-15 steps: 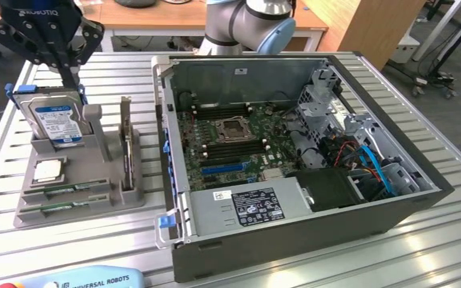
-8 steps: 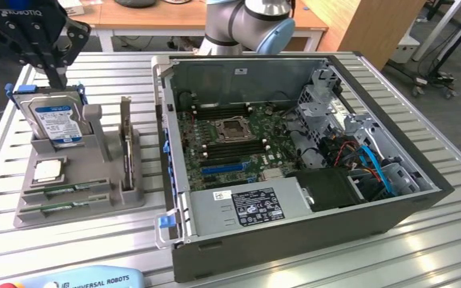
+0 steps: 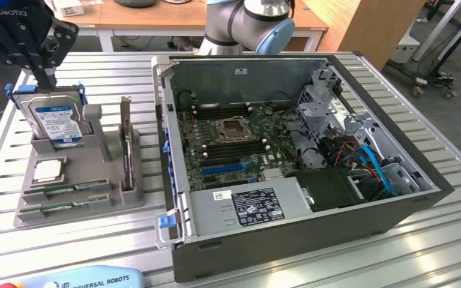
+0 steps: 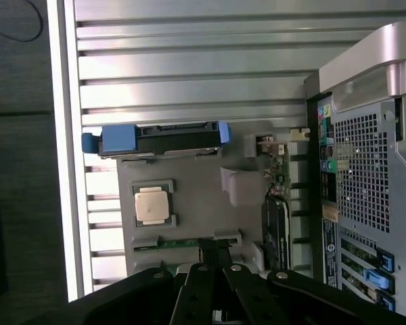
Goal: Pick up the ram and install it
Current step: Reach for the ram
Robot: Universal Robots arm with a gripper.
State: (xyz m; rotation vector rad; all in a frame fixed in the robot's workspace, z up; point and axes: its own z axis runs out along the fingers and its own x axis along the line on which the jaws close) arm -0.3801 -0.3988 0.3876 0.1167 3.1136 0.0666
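Observation:
Two ram sticks, thin green boards, lie in slots at the front of the grey holder (image 3: 94, 201): one ram stick (image 3: 74, 191) and a second (image 3: 62, 207) just in front of it. In the wrist view a strip of green ram (image 4: 179, 242) shows beside my fingertips, partly covered by them. My black gripper (image 3: 48, 80) (image 4: 215, 247) hangs above the holder, near the upright hard drive, apart from the ram. Its fingers are pressed together with nothing between them. The open computer case (image 3: 295, 150) lies to the exterior view's right, with its motherboard (image 3: 230, 144) exposed.
The blue-labelled hard drive (image 3: 54, 120) (image 4: 159, 139) stands in the holder, with a square silver processor (image 3: 48, 171) (image 4: 153, 205) in front of it. A board (image 3: 125, 141) stands on edge beside the case. A teach pendant (image 3: 78, 279) lies at the slatted table's front edge.

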